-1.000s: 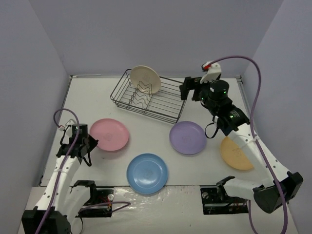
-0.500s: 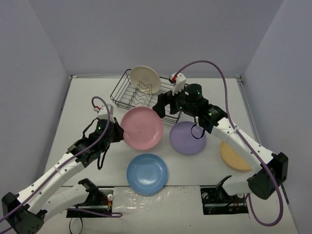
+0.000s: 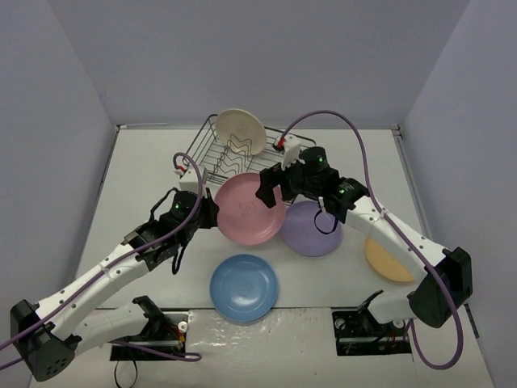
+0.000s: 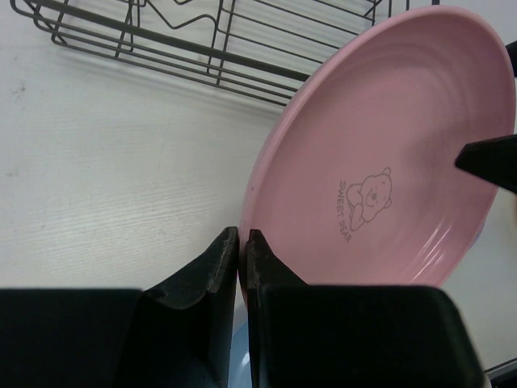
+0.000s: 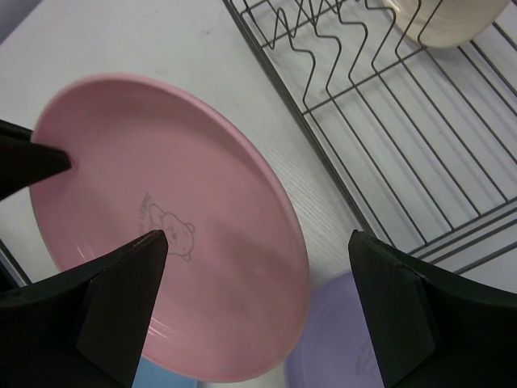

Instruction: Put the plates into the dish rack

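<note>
- white table (image 3: 145, 170) below; my left gripper (image 4: 241, 236) pinches the pink plate (image 3: 249, 208) by its rim.
- my right gripper (image 5: 258, 238) gapes around it; an early release could drop it outside the dish rack (image 3: 212, 162).

Both arms reach forward. The left gripper (image 4: 241, 238) is pinched tight on the pink plate (image 4: 388, 162) rim between its jaws. The right gripper (image 5: 258, 242) gapes wide.

The pink plate (image 3: 249, 208) bears a faint grey bear drawing with lettering (it reads SWEET BEAR). Beside it are a cream plate (image 3: 240, 132), lilac plate (image 3: 311, 230), blue plate (image 3: 244, 287) and orange-yellow plate (image 3: 388, 257). The dish rack (image 3: 206, 158) is dark wire, the desk (image 3: 161, 186) white.
</note>
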Controlling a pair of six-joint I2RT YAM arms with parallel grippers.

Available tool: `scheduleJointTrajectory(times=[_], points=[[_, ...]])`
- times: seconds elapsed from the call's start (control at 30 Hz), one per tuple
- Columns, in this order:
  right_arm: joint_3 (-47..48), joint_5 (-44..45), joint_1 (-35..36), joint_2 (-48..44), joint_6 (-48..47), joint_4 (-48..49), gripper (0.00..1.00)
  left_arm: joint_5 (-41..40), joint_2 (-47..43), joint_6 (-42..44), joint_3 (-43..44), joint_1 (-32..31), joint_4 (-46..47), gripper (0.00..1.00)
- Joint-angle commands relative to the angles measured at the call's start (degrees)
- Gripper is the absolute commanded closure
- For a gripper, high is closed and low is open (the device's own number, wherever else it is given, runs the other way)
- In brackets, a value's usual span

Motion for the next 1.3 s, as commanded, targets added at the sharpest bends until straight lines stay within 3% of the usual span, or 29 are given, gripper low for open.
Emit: scheduleJointTrajectory(times=[0.0,0.07,0.2,0.27,0.37,0.4,0.43,0.47,0.53,0.57,0.63,0.8,0.97,1.13,1.27], points=[[-3.29,3.4,0.12,-3.88,-1.05,0.59,0.23,1.27,-2.41,3.43,4.04,-0.42,6.3,1.0],[-3.91,3.99,0.09,-4.81,-0.76,0.46,0.33,1.64,-2.81,3.72,3.95,-0.35,6.57,1.0],[-4.62,4.98,-0.06,-5.91,-0.78,0.85,0.66,1.97,-3.64,4.05,3.69,-0.34,6.84,1.0],[-4.25,4.62,-0.15,-6.09,-1.08,0.75,0.73,1.79,-3.65,4.13,3.43,-0.34,7.08,1.0],[-2.95,4.78,-0.06,-6.09,-1.84,0.42,1.0,0.81,-3.28,3.78,3.96,-0.34,5.75,1.0],[-2.52,6.4,-0.15,-6.09,-1.92,0.41,1.0,-0.22,-2.77,3.52,4.22,-0.34,4.55,0.94],[-1.94,7.26,-0.1,-6.04,-2.06,0.32,1.0,-0.8,-2.48,3.28,4.6,-0.38,3.92,0.79],[-1.39,8.1,-0.06,-6.01,-2.23,0.22,1.0,-1.35,-2.21,3.05,4.93,-0.41,3.38,0.62],[0.11,9.43,-0.06,-5.99,-2.8,0.17,1.0,-2.62,-1.8,2.21,5.13,-0.34,2.53,0.2],[0.47,10.63,-0.06,-5.85,-2.88,0.21,1.0,-3.79,-1.81,2.09,5.31,-0.34,2.38,0.08],[4.0,13.79,-0.06,-5.08,-3.7,-0.08,1.0,-7.02,-1.95,0.95,5.67,-0.4,1.04,0.03],[9.04,20.03,0.03,-2.16,-5.93,1.85,1.0,-11.6,-2.99,-0.87,5.94,-0.25,-0.75,0.03],[20.1,33.69,0.96,5.47,-12.51,9.43,1.0,-18.92,-3.55,-7.76,7.37,2.19,-10.25,0.03],[27.24,48.54,2.91,16.47,-24.83,19.08,1.0,-10.06,-4.86,-11.75,3.4,11.01,-13.64,0.03],[34.14,54.98,4.45,24.28,-33.49,23.04,1.0,-6.46,-7.05,-12.46,0.59,15.55,-13.45,0.03]])
